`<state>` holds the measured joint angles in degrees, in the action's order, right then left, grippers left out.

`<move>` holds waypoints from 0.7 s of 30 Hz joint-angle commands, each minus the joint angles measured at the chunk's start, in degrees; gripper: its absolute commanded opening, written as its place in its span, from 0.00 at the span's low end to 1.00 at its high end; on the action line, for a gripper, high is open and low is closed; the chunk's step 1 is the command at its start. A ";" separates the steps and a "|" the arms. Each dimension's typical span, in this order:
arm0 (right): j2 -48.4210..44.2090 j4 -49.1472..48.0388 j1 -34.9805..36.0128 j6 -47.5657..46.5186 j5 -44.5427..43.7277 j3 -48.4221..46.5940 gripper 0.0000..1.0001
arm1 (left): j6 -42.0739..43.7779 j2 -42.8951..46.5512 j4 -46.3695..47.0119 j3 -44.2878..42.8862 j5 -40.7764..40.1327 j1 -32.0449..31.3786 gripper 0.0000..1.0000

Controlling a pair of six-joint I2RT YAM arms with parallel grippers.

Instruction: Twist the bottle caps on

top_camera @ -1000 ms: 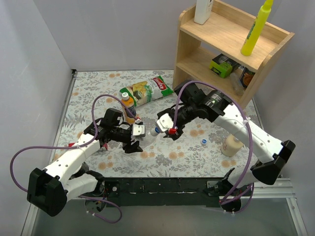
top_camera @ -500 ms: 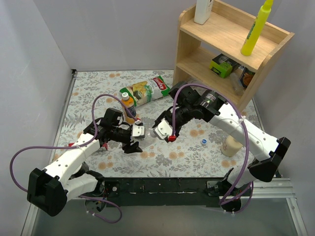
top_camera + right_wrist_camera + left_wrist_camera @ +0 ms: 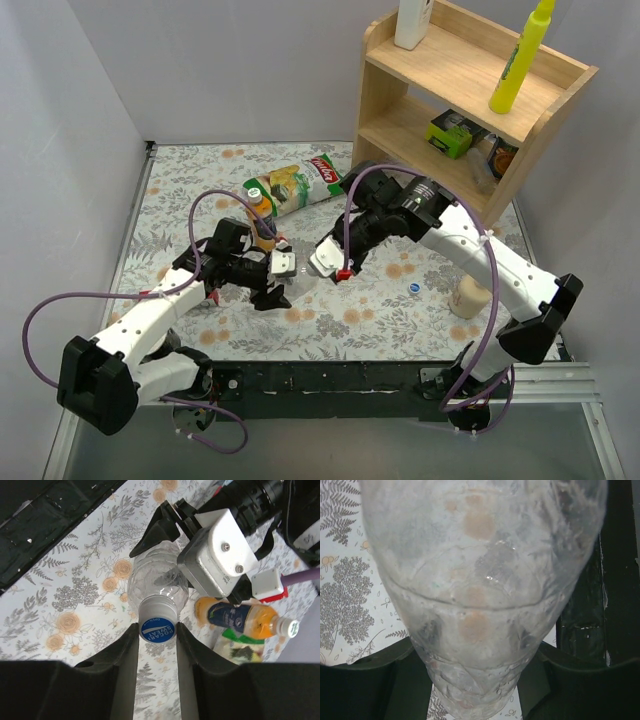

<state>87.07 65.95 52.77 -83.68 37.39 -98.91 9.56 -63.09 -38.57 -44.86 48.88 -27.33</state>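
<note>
My left gripper (image 3: 274,282) is shut on a clear plastic bottle (image 3: 480,605), which fills the left wrist view between my dark fingers (image 3: 365,680). The bottle (image 3: 157,582) is held off the table with its neck towards my right gripper (image 3: 157,635). That gripper's fingers press both sides of a blue cap (image 3: 157,629) marked POCARI SWEAT, seated on the bottle's mouth. In the top view the right gripper (image 3: 312,266) meets the bottle at centre. An orange-liquid bottle (image 3: 262,215) with a whitish-green cap (image 3: 254,192) is behind. A second blue cap (image 3: 414,288) lies on the mat.
A snack bag (image 3: 300,185) lies behind the orange bottle. A cream pump bottle (image 3: 468,297) stands at the right. A wooden shelf (image 3: 400,120) at the back right holds a tall yellow bottle (image 3: 522,60) and small packets. Walls close the left and back.
My right gripper has closed on the bottle's cap. The left arm has held the bottle almost still.
</note>
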 commanded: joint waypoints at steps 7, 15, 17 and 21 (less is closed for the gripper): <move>21.11 -1.79 -11.54 68.59 9.17 -18.77 0.01 | -25.55 8.68 32.66 5.83 -18.01 -0.79 0.00; 19.72 -4.16 -15.92 63.24 21.84 -21.92 0.63 | -31.45 7.89 28.55 5.05 -23.66 -2.02 0.00; 16.41 -7.49 -20.05 59.88 24.21 -22.03 0.77 | -30.92 8.94 25.83 5.22 -21.12 -1.76 0.00; 4.04 -26.19 -22.98 57.22 27.30 -4.05 0.86 | -27.76 13.07 23.27 5.66 -7.42 -0.18 0.00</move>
<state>104.05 55.94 33.54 -24.05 57.45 -114.06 -19.68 -54.68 -16.10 -37.67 30.20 -28.38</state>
